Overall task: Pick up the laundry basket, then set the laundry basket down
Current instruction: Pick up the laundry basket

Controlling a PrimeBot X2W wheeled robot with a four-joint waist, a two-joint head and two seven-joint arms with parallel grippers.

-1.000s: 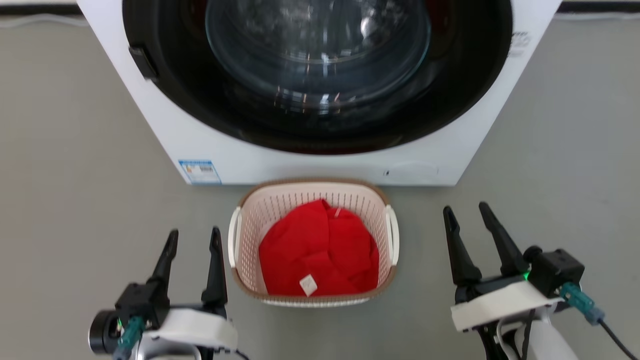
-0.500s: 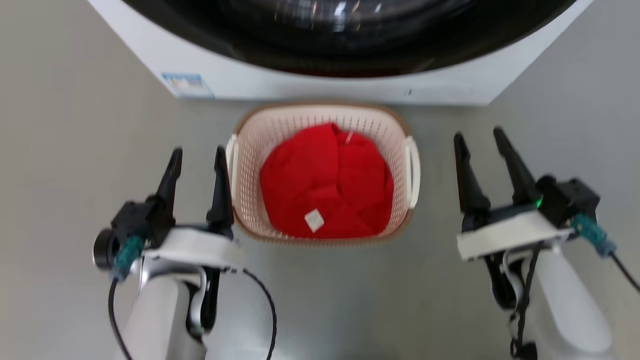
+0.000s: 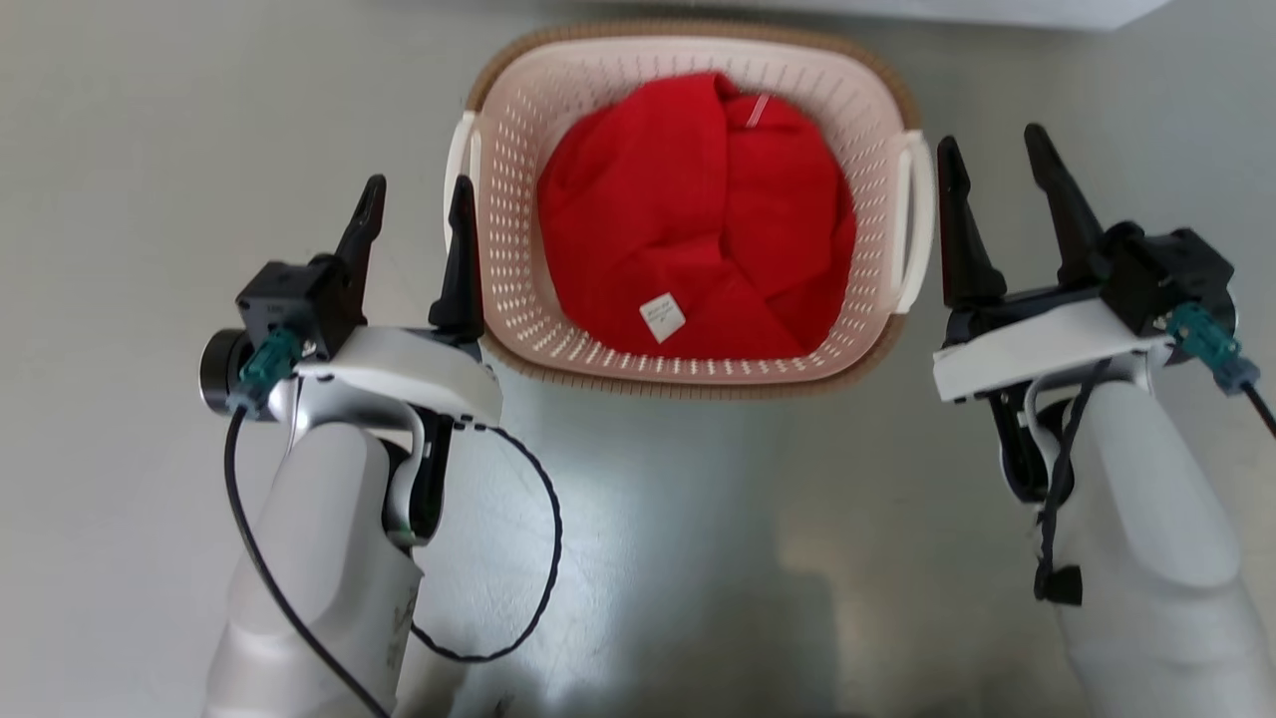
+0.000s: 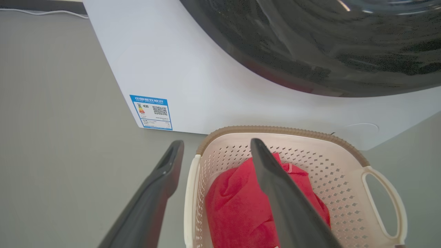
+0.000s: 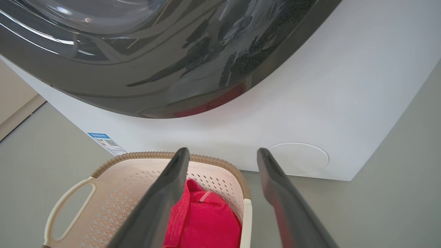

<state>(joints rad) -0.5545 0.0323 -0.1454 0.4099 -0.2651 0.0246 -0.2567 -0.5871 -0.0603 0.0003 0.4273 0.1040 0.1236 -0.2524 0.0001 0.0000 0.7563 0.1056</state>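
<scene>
The small cream-white perforated plastic laundry basket, brown woven-look rim on top, sits on the grey floor at twelve o'clock. It holds a crumpled red cloth bearing a white tag. The left gripper stands at the basket's nine o'clock, fingers spread, the inner one just beside the left white handle. The right gripper, likewise spread, stands at three o'clock.

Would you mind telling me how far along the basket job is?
Nothing is finished: the laundry basket sits on the floor with red cloth inside. In hand: the open left gripper and open right gripper are lined up at its handles, gripping nothing. Remaining: grasp the handles, lift, set down.
</scene>
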